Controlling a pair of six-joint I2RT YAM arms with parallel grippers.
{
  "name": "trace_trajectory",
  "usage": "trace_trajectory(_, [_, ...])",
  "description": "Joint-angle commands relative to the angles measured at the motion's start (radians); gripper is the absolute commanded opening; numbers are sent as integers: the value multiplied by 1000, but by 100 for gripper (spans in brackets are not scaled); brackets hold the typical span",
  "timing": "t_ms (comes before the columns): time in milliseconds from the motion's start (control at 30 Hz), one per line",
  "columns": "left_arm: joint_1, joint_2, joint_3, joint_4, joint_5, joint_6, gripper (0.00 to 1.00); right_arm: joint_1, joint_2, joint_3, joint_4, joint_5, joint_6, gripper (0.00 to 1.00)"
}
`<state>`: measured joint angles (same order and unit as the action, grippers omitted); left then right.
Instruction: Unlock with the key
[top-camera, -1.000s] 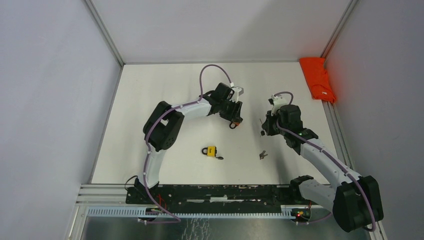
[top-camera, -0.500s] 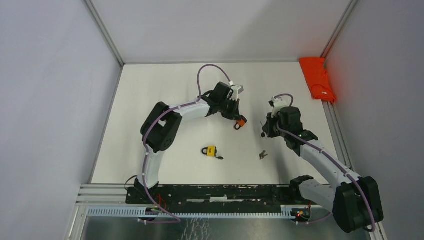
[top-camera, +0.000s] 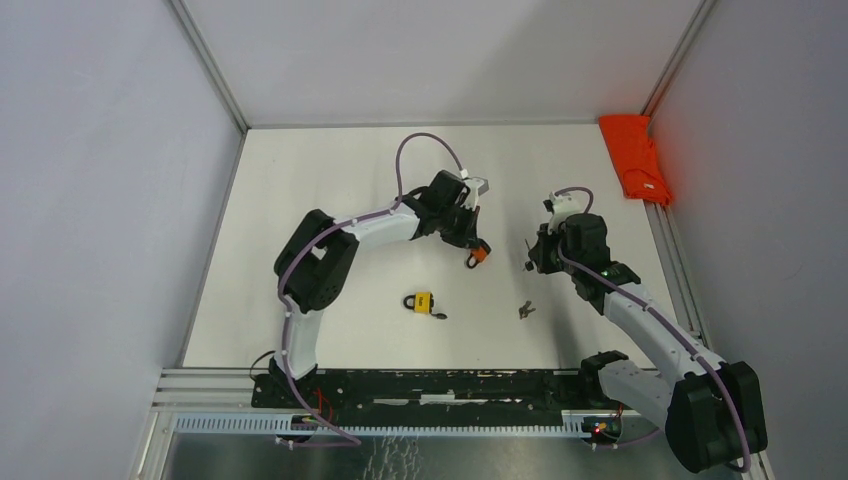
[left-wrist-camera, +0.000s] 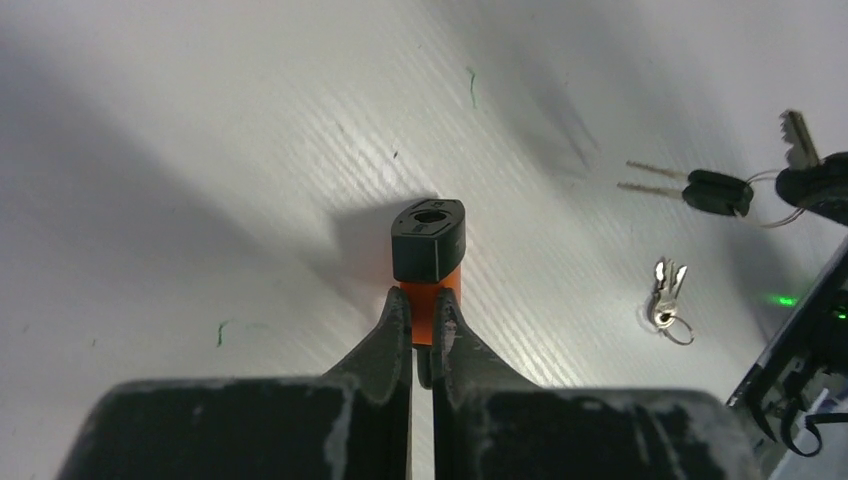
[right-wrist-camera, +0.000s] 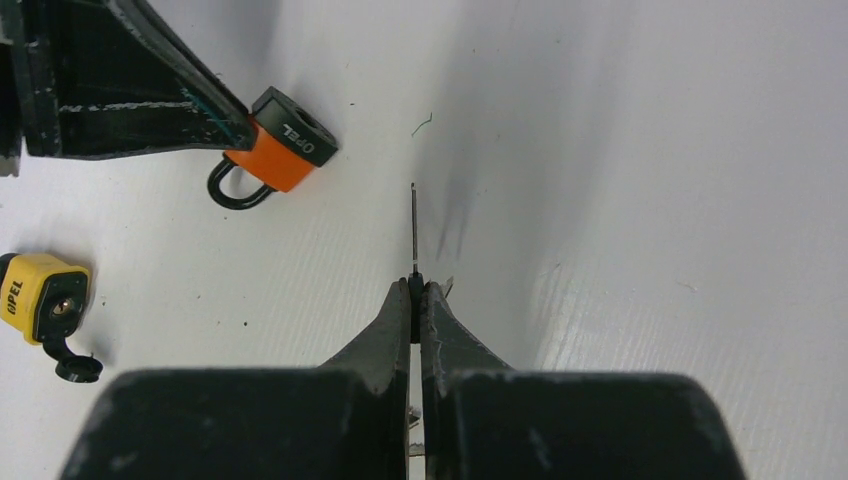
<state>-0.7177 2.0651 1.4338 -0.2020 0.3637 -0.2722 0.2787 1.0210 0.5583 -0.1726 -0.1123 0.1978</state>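
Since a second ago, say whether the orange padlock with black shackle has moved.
Yes: the orange padlock shifted slightly rightward and toward the black base rail, relative to the fixed yellow padlock.

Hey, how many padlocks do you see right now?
2. An orange padlock is gripped in the left end effector. A yellow padlock lies loose on the table, nearer the arm bases. No others show, though an arm could hide one.

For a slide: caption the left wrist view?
Left gripper shut on the orange padlock, its black end facing away; a loose key bunch lies to the right.
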Motion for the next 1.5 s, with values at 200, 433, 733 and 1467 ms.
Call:
trace_trajectory(200, [-45,-173,-22,-118,-495,128,2,-8,-8,-20,68,6,28,0])
trace_trajectory(433, [-125,-148,20,-91,-801,264,2,-11,-1,-21,82,1,38,0])
trace_trajectory(733, [-145,-116,-44,-38,-679,222,24,-17,-23,-21,59,16,24,0])
trace_trajectory(1467, [105,68,322,-516,247,603,80,-23,-105,-6,12,-12,33,0])
